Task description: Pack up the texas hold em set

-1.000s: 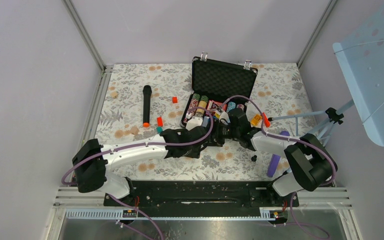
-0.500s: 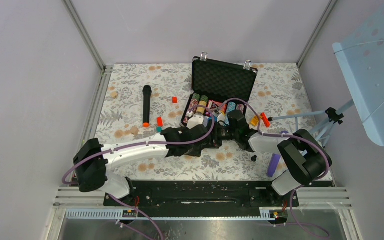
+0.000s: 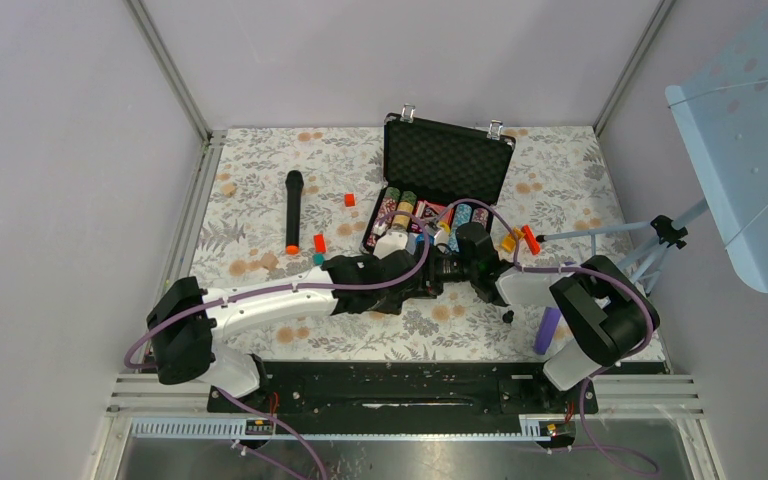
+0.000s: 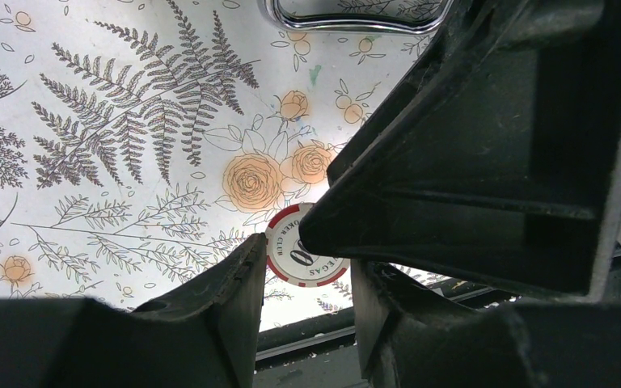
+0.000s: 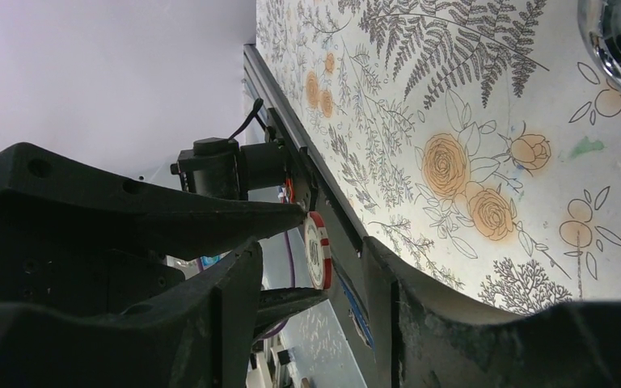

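Note:
A red and white poker chip (image 4: 299, 257) hangs above the floral table, gripped by its rim in my left gripper (image 4: 307, 259), which is shut on it. Seen edge-on in the right wrist view, the chip (image 5: 317, 250) stands between the fingers of my right gripper (image 5: 314, 255), which is open, with a gap on both sides. In the top view the two grippers meet tip to tip, left gripper (image 3: 428, 272) and right gripper (image 3: 450, 262), just in front of the open black case (image 3: 447, 158). Rows of chips (image 3: 400, 205) fill the case's base. Its silver handle (image 4: 356, 16) lies close by.
A black microphone (image 3: 293, 210) lies at the left, with red blocks (image 3: 350, 200) (image 3: 319, 243) and a teal block (image 3: 317, 259) beside it. Orange pieces (image 3: 520, 240) and a purple object (image 3: 548, 330) sit on the right. An ironing board stands at the right edge.
My right gripper has stayed at the chip and its jaws have narrowed round it. The left arm and the chip have stayed still.

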`<state>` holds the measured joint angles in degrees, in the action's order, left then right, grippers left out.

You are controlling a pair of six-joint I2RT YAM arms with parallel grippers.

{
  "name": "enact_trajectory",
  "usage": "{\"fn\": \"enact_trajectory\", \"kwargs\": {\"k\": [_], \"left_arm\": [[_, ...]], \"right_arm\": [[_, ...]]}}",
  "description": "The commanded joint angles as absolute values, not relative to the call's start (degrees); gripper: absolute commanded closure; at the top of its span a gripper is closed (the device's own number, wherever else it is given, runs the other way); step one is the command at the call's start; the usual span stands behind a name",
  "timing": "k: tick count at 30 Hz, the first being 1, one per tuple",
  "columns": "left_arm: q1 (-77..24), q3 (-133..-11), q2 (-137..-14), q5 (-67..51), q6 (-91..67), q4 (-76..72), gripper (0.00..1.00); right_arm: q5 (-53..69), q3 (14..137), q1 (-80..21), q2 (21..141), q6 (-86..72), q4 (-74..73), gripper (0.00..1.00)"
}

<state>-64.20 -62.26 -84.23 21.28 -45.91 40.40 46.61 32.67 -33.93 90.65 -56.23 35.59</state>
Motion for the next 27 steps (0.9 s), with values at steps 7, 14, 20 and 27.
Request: {"fn": "enact_trajectory", "kwargs": {"k": [7,14,20,27], "left_arm": [[-64.42,-65.43,-83.99,22.91,-45.36,39.39,0.64],[-64.43,-66.02,-83.89,23.01,-45.29,39.59,0.64],[-64.42,-66.12,-83.81,23.07,-45.26,39.65,0.64],[-64.49,-66.28,-83.37,23.25,-45.19,39.64,0.64]], "right_arm": [[49.33,32.78,-35.22,91.43,-56.74,38.89,0.45],[49.39,32.95,-35.75,92.00,-56.95,39.37,0.46],[49.57,32.87,-36.00,92.48,-57.04,39.65,0.47],[49.70,33.21,-36.32,93.15,-57.14,39.88,0.48]]}}
